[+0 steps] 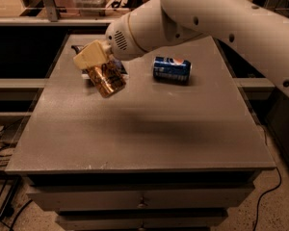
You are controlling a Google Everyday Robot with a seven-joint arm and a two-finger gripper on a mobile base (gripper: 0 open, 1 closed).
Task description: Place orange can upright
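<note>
**Aloft and tilted: the orange can hangs in the gripper over the bench**

Up above the left rear part of the grey, flat-topped metal bench (135,143), the robot's thick white arm (221,23) reaches in from the upper right and bends down toward the surface. At its end, the gripper (97,66) is clamped on the orange can (106,79), a golden-copper metallic drink can with dark lettering. One tan finger (89,56) lies across the can's upper left side; the other is hidden behind it. The can is tilted, neither upright nor flat, with its lower end pointing down and to the right. It looks lifted clear of the bench top, and a broad soft shadow spreads over the middle of the surface.

To the right of it, well apart, a blue Pepsi drink can (172,70) lies on its side on the bench. Just behind the held can, a dark flat object with a pale edge (89,76) peeks out, mostly covered; I cannot tell what it is. Below the bench top, drawer fronts (139,198) face the room.
</note>
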